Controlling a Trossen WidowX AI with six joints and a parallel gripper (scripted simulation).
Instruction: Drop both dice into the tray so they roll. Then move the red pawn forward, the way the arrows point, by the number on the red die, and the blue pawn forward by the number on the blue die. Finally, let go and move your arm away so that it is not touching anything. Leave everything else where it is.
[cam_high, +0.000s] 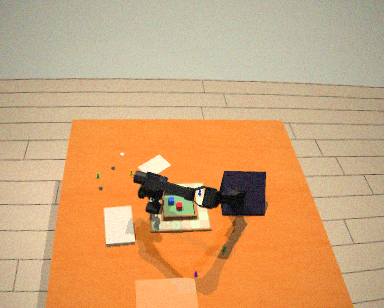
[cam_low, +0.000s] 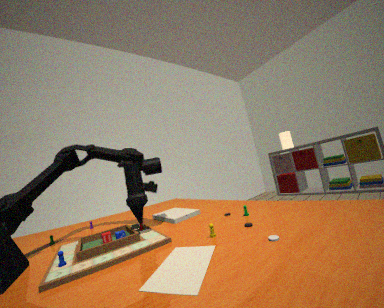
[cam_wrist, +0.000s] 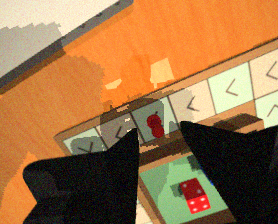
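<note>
The red pawn (cam_low: 141, 228) (cam_wrist: 156, 126) stands on a board square in the wrist view. My gripper (cam_low: 141, 224) (cam_wrist: 158, 129) is partly open and points down, its fingertips on either side of the pawn with gaps. The red die (cam_high: 179, 206) (cam_low: 106, 237) (cam_wrist: 195, 195) and blue die (cam_high: 171, 201) (cam_low: 120, 234) lie in the tray (cam_high: 180, 217) (cam_wrist: 162, 151). The red die shows a four-pip bright face and a two-pip darker face; I cannot tell which is on top. The blue die's number is unreadable. The blue pawn (cam_high: 199, 193) (cam_low: 61, 259) stands on the board (cam_high: 205, 223) (cam_wrist: 230, 89).
A white box-like slab (cam_high: 119, 226) (cam_low: 177, 215) lies beside the board. A white sheet (cam_high: 154, 164) (cam_low: 180, 270) lies behind it. Yellow (cam_high: 131, 172) (cam_low: 212, 230), green (cam_high: 98, 175) (cam_low: 245, 211) and purple (cam_high: 196, 274) (cam_low: 91, 225) pawns and small discs stand or lie around. The tray wall is close to my fingers.
</note>
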